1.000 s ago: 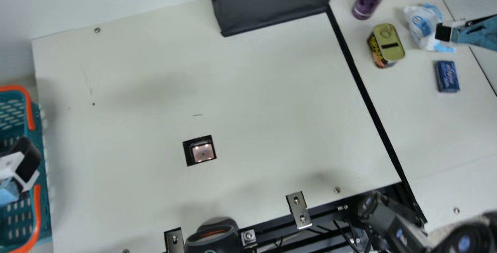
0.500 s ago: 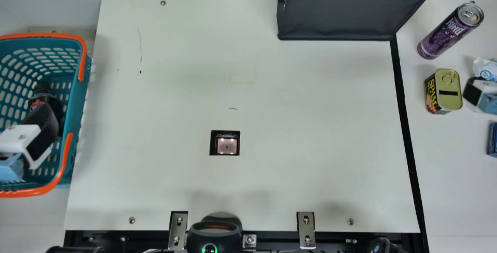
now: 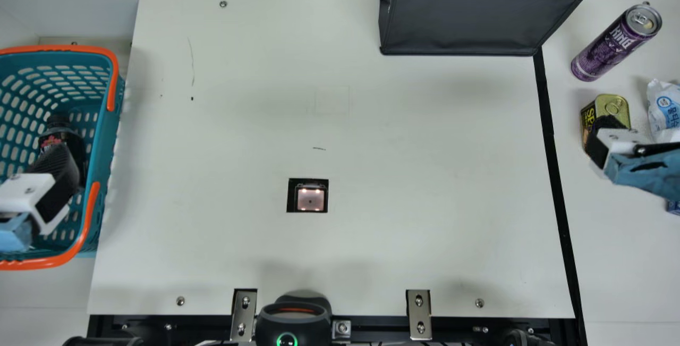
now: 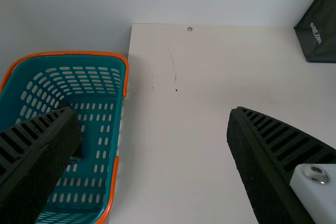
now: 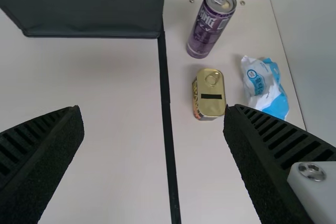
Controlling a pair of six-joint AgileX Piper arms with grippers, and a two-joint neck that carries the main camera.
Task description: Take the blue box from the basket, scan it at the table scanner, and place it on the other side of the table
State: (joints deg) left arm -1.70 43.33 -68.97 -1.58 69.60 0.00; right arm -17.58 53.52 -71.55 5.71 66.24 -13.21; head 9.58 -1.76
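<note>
The blue box [image 3: 673,207] lies at the main view's right edge, partly covered by my right arm. My left gripper [image 3: 45,189] is above the basket [image 3: 114,123] in the main view; in its wrist view the left gripper [image 4: 155,129] stands open, nothing held. Over the lower part of the yellow-topped can hangs my right gripper [image 3: 605,136], left of and above the blue box in the main view; its wrist view shows the right gripper [image 5: 152,124] open with nothing between its fingers. The table scanner [image 3: 311,195] is lit and uncovered.
A dark bottle [image 3: 61,133] is in the basket. On the right side are a purple can [image 3: 611,45], the yellow-topped can [image 3: 611,106] and a white-blue packet [image 3: 664,107]. A black bag [image 3: 467,22] stands at the back. A handheld scanner [image 3: 292,322] sits at the front edge.
The neck camera has turned since the first frame. Over the last half second my right gripper has moved left in the main view, over the yellow-topped can. My left gripper has stayed nearly still.
</note>
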